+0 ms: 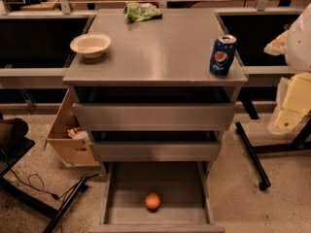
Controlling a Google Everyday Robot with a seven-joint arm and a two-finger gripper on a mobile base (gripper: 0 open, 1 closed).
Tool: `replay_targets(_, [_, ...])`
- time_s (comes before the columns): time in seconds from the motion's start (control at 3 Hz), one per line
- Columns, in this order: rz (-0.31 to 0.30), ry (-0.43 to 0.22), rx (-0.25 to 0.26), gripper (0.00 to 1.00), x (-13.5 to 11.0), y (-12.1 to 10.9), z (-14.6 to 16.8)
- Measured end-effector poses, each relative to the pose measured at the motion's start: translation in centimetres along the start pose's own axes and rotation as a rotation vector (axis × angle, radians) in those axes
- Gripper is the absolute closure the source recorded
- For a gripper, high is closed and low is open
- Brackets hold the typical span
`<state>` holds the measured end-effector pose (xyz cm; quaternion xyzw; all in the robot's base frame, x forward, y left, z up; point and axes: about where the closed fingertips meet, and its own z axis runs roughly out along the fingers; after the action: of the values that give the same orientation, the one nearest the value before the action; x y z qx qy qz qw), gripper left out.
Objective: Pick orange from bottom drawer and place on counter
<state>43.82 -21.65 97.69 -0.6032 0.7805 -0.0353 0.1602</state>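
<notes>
The gripper (293, 103) appears as a pale cream shape at the right edge of the camera view, beside the cabinet and at about the height of the top drawer. From here I cannot tell whether it is parted or closed, and it holds nothing that can be made out.

The orange (152, 201) lies well apart from it, lower and to the left. It sits alone on the floor of the pulled-out bottom drawer (146, 181), near the front wall and about midway between the side walls.

It looks light, firm and smooth, so it is likely to roll if nudged. A grasp from above across its widest part seems the safest, with gentle pressure to avoid bruising. The middle drawer (155, 151) overhangs the back of the open one, so the approach probably has to come from the near side.

The counter (155, 47) carries a cream bowl (90, 44) at the left, a soda can (222, 55) at the right edge and a green crumpled wrapper (142, 11) at the far side, and its middle is bare.
</notes>
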Motion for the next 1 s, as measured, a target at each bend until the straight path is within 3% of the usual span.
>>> replay_targets(0.33, [0.0,0.0,0.0,0.0,0.0,0.0,0.0])
replay_targets(0.67, [-0.008,-0.027,0.038,0.0,-1.0,-0.5,1.8])
replay_targets(1.0, [-0.004,-0.08,0.026,0.0,-2.0,1.3,7.8])
